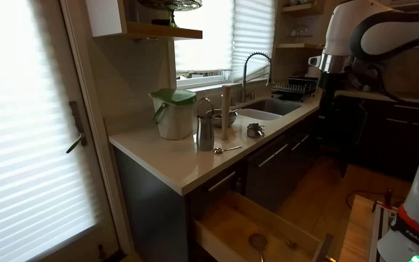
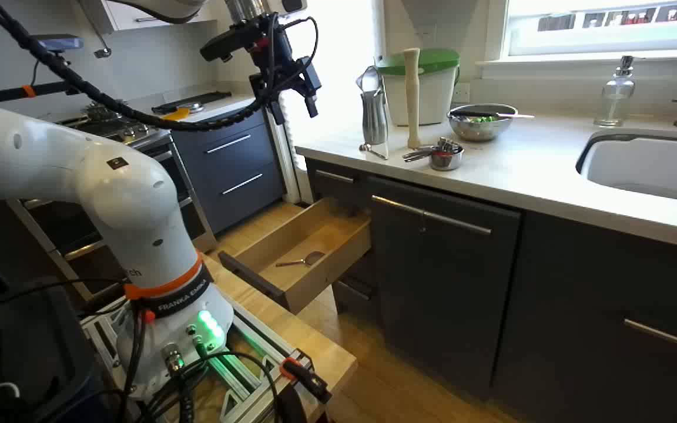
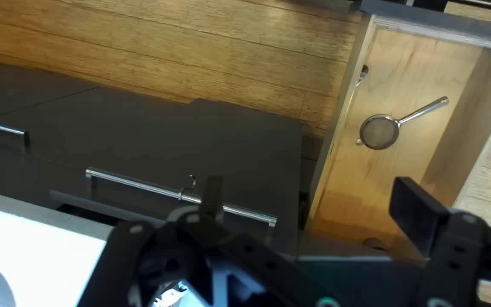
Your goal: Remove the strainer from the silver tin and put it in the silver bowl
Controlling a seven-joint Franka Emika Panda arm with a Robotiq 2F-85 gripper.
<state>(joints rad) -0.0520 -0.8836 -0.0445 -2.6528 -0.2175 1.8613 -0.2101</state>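
I hold my gripper [image 2: 295, 111] spread wide and empty, off the front edge of the worktop [image 1: 160, 151], with free room about it. The silver tin [image 1: 205, 134] stands near that edge, apparently to hold the strainer [image 2: 368, 80] upright (my reading; another sieve [image 3: 379, 132] lies in the drawer [image 3: 411, 64]). A bin [image 1: 175, 122] crowds behind, a wooden rod [image 1: 226, 112] beside, so I should lift high toward the silver bowl [image 2: 476, 130], farther back.

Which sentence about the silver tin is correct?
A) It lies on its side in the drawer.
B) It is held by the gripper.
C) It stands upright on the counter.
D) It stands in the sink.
C: both exterior views show the silver tin upright on the counter, away from the open gripper.
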